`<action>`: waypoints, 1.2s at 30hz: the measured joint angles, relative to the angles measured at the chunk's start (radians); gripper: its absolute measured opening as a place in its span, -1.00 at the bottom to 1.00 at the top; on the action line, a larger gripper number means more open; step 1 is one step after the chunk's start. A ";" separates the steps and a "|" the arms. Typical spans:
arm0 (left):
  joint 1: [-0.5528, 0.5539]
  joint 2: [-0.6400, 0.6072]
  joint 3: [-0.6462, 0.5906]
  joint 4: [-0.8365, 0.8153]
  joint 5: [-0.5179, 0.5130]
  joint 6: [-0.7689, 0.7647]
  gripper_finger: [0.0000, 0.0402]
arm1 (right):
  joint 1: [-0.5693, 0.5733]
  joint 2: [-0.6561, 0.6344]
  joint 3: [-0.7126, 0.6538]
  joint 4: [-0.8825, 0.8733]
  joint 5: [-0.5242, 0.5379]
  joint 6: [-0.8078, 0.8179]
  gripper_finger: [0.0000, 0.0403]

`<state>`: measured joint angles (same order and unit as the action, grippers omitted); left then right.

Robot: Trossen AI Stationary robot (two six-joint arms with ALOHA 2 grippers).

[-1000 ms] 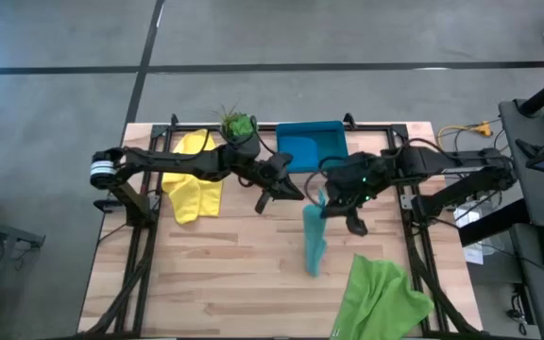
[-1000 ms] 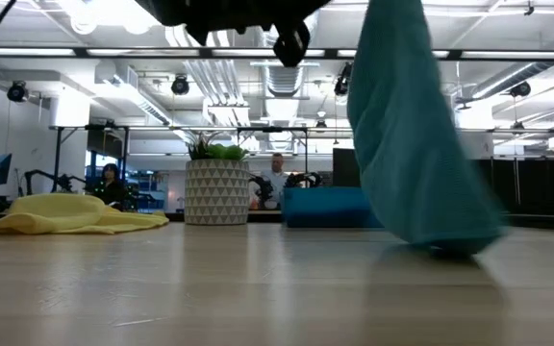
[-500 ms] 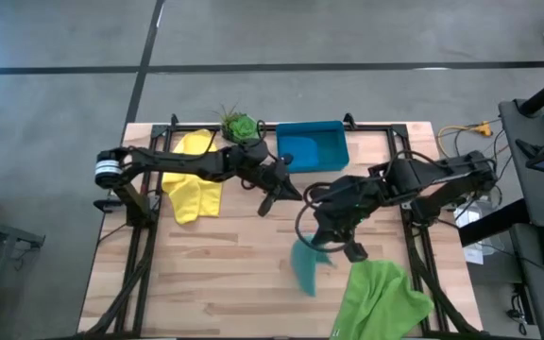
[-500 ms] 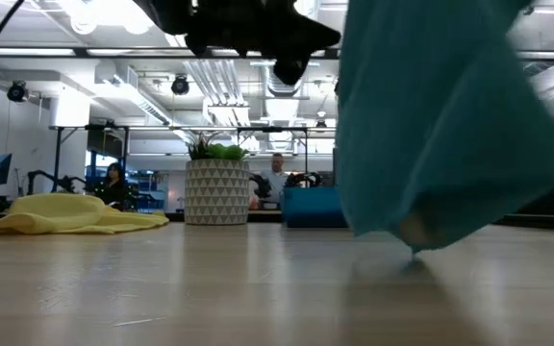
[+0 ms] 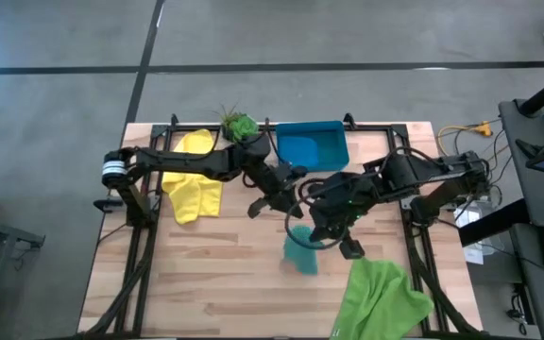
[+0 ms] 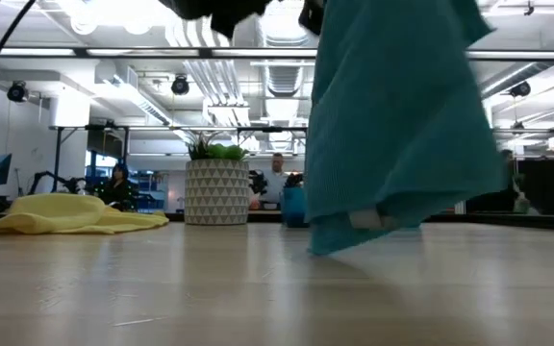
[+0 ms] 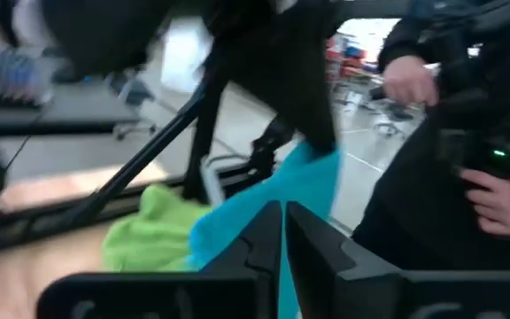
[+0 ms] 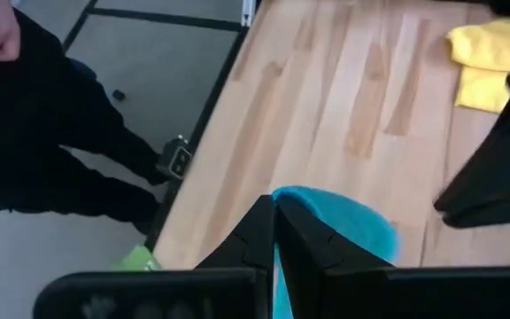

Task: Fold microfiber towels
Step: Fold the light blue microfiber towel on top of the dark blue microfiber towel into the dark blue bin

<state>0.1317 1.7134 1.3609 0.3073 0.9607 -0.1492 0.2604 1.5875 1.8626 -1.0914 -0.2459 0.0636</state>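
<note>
Above the middle of the wooden counter (image 5: 215, 274), the right end effector (image 5: 302, 229) is pinching the teal towel (image 5: 299, 253) between closed fingers, its lower edge brushing the counter. The left end effector (image 5: 261, 204) is hovering just beside it, fingers closed and holding nothing. The yellow towel (image 5: 193, 182) is lying crumpled at the far left, the light green towel (image 5: 379, 300) at the near right edge.

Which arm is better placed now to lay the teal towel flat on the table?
Right, probably. The right gripper is shut on the teal towel, which hangs over the table's middle. The left gripper is shut, beside it.
</note>
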 joint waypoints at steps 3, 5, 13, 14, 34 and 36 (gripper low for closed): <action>-0.028 0.006 0.041 -0.001 0.000 0.043 -0.80 | -0.001 0.006 0.003 0.044 -0.015 0.015 -0.96; -0.038 0.019 0.064 -0.003 -0.004 0.053 -0.65 | -0.002 0.006 -0.002 0.056 -0.018 0.024 -0.96; -0.051 0.080 0.103 -0.011 -0.002 0.023 0.00 | -0.012 0.007 0.006 0.093 -0.016 0.060 -0.96; -0.055 0.080 0.103 -0.012 0.010 0.016 0.05 | -0.015 0.007 0.009 0.094 -0.015 0.069 -0.96; -0.054 0.083 0.097 -0.074 0.081 -0.132 -0.59 | -0.041 0.006 0.008 0.068 0.105 0.169 -0.96; -0.044 0.079 0.097 -0.140 0.082 -0.124 -0.84 | -0.041 0.006 0.007 0.043 0.125 0.170 -0.96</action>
<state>0.0877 1.7923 1.4582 0.1678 1.0424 -0.2728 0.2197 1.5940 1.8698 -1.0489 -0.1206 0.2337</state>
